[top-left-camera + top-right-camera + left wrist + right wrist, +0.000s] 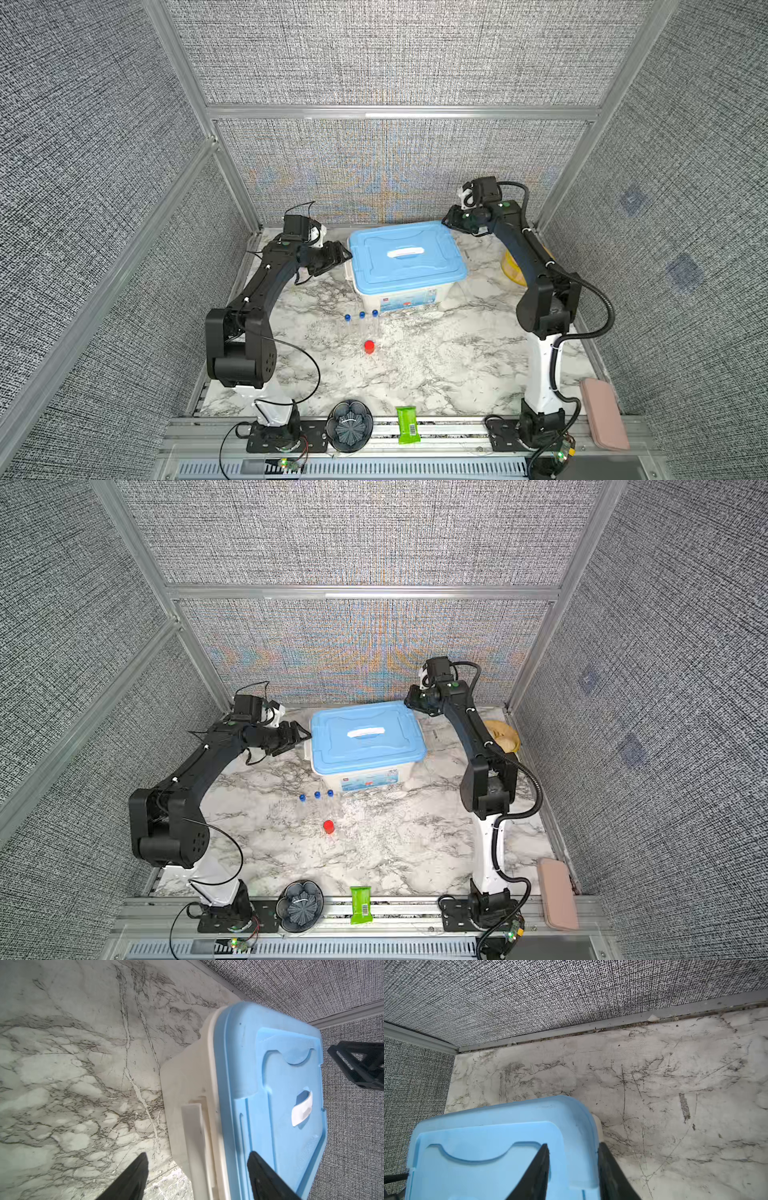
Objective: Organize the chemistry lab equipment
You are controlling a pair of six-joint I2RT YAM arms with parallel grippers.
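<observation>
On a marble-patterned table (436,353) inside a grey fabric-walled booth, both top views showed two black arms reaching toward a white storage box (370,295) with a light blue lid (407,257), standing near the back wall. The lid was on, so the contents were hidden. The left gripper (341,261) sat at the box's left end, jaws spread wide, holding nothing. The right gripper (451,222) hung at the lid's far right corner.

Only these views showed the task's pieces. These were three slender clear blue-capped tubes (362,315) in a row just in front of the box, and a small red-capped vial (369,346) a little nearer the front. All were well apart from both grippers. Along the front rail sat a dark fluted bowl (349,426), its contents impossible to make out, a green snack packet (407,424) beside it, and a pink case (604,413) at the right edge. A yellow object (505,735) behind the right arm showed more plainly in a top view where the arm covered less of it.

From the left wrist, two black fingers (133,1176) stood far apart astride the box's end wall, one over the table, one over the lid. This view showed a white latch (193,1126) on that wall up close.

From the right wrist, the fingers stood closer together with the lid's corner rim between them. Whether they pressed on it could not be told.
</observation>
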